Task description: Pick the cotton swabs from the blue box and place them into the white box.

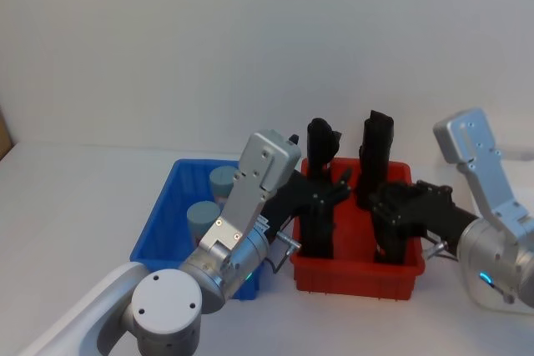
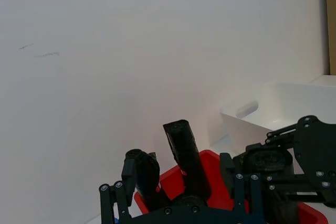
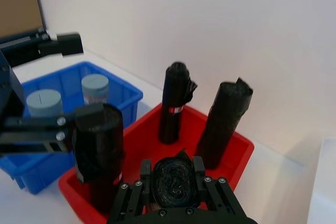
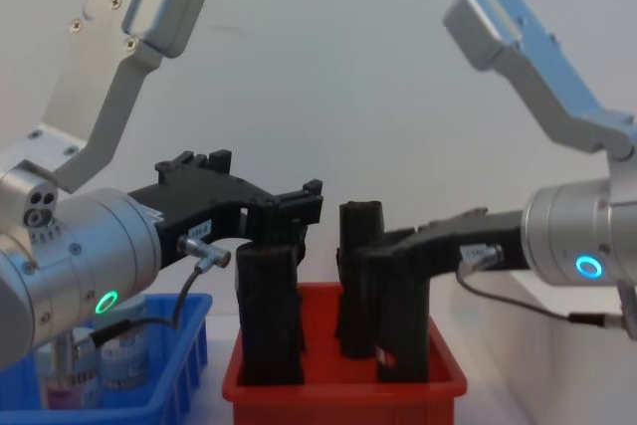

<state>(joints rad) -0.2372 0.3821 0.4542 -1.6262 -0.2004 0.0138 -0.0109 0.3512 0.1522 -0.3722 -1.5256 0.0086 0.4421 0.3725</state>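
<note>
My two claws are at the wrong bin for this job. The right claw [image 1: 390,206] is clamped on the near-right roll [image 3: 170,184] in the red bin [image 1: 355,277], pads snug on either side of its top. The left claw [image 1: 321,202] sits at the near-left roll [image 3: 97,140] in the same bin. It is open and does not grip that roll.

The swabs [image 1: 224,179] stand upright in the blue box [image 1: 158,210], one behind the other and untouched. That box is just beside the red bin on my left. The white box [image 2: 247,124] lies beyond the red bin on my right.

As I judge it, the step to do well is getting onto a swab cleanly:

- Let go of any roll and rise straight up, so nothing tips in the red bin.
- Use the left claw, since it is nearer the blue box.
- Come down over the near swab [image 1: 203,216] from above, opened a little wider than the lid, and centred so the far jar is not nudged.
- Close on the clear body under the lid. A smooth plastic jar may slip if pinched by the lid edge.
- Lift until the jar clears the blue wall, then carry it high over the tall rolls.

The reach to the white box looks long for the left arm, so a hand-over may be needed.
</note>
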